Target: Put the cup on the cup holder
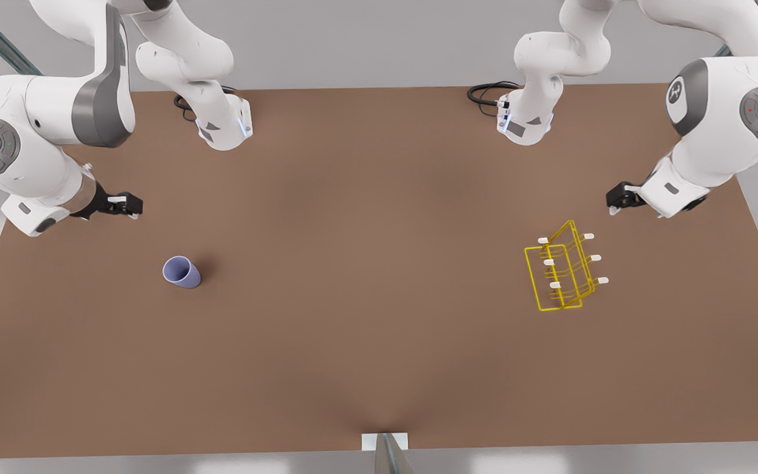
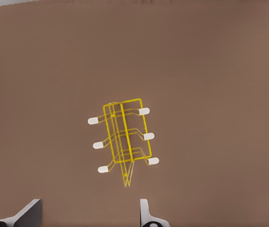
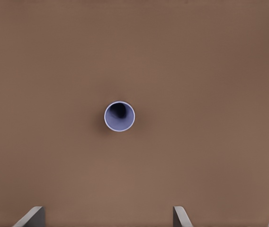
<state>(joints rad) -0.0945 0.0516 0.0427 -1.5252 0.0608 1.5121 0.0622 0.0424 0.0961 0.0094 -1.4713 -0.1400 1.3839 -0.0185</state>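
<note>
The lavender-blue cup (image 1: 181,272) stands on the brown table (image 1: 366,316) toward the front view's left; in the right wrist view the cup (image 3: 119,116) shows its open mouth. My right gripper (image 1: 127,204) hovers open behind it, well apart, and appears again as the right gripper (image 3: 106,216). The yellow wire cup holder (image 1: 563,270) with white-tipped prongs stands toward the front view's right, nothing on it. My left gripper (image 1: 618,197) hangs open behind and to the right of it. In the left wrist view, the cup holder (image 2: 122,142) lies beyond the left gripper (image 2: 87,213).
Two arm bases (image 1: 224,125) (image 1: 524,122) with black cables stand at the table's far edge. A grey post (image 1: 385,453) sits at the middle of the near edge. Bare tabletop stretches between cup and holder.
</note>
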